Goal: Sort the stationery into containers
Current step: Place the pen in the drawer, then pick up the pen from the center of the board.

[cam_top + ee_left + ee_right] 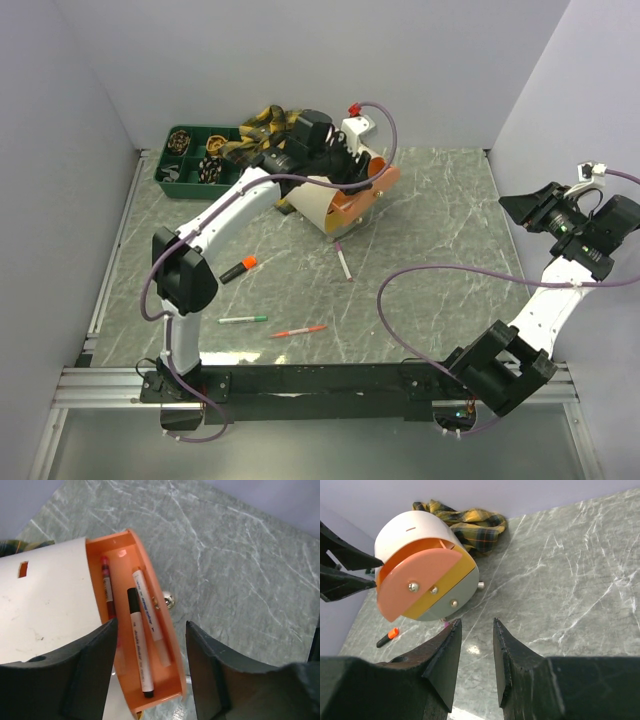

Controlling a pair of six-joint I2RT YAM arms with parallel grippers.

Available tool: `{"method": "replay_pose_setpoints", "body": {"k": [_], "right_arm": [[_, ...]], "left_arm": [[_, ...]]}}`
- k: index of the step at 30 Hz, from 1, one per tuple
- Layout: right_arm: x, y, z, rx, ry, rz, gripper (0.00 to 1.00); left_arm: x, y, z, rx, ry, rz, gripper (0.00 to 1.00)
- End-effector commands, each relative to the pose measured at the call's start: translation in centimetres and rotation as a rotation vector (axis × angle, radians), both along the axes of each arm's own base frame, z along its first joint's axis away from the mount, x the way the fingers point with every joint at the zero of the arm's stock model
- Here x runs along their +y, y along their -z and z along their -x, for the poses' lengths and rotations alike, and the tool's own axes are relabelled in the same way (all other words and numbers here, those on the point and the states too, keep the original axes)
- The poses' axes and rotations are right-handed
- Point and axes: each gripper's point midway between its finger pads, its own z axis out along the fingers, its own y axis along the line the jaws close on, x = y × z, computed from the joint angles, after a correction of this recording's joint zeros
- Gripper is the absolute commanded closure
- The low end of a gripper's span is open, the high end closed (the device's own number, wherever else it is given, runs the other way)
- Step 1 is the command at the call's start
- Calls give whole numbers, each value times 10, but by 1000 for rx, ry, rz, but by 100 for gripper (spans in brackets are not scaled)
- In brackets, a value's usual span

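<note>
The cream drum (318,203) lies on its side at the back, its orange inner tray (368,192) swung out. My left gripper (352,166) hovers open just above that tray (167,677), its fingers either side of it, holding nothing. The tray holds a red pen (106,592), a black-capped white marker (139,645) and a second white marker (149,612). Loose on the table lie the black highlighter with orange cap (238,268), a green-tipped pen (243,319), a red pen (299,330) and a pink-tipped pen (343,262). My right gripper (520,208) is open and empty, raised at the right.
The dark green divided tray (185,188) stands at the back left with small items in its compartments. The yellow-and-black plaid cloth (262,128) lies bunched behind the drum. Grey walls close the back and both sides. The right wrist view shows the drum (415,530) and the highlighter (387,637).
</note>
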Motion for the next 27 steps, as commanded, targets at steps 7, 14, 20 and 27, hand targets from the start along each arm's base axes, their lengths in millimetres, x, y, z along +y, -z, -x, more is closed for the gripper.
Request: {"method": "replay_pose_setpoints", "body": {"k": [7,14,20,27], "right_arm": [[-3,4,1,-1,6,40,61],[3,8,3,5,-17,64,61],[15,16,11,11,-55,111,61],[20,26,12,25,-63,99,61]], "left_arm": [[56,-119,72,-282,46,145,34],[120,45,167,-346,386,-166,33],[186,111,170,-178,194,-306,33],[258,160,148,-86,30,-450,31]]}}
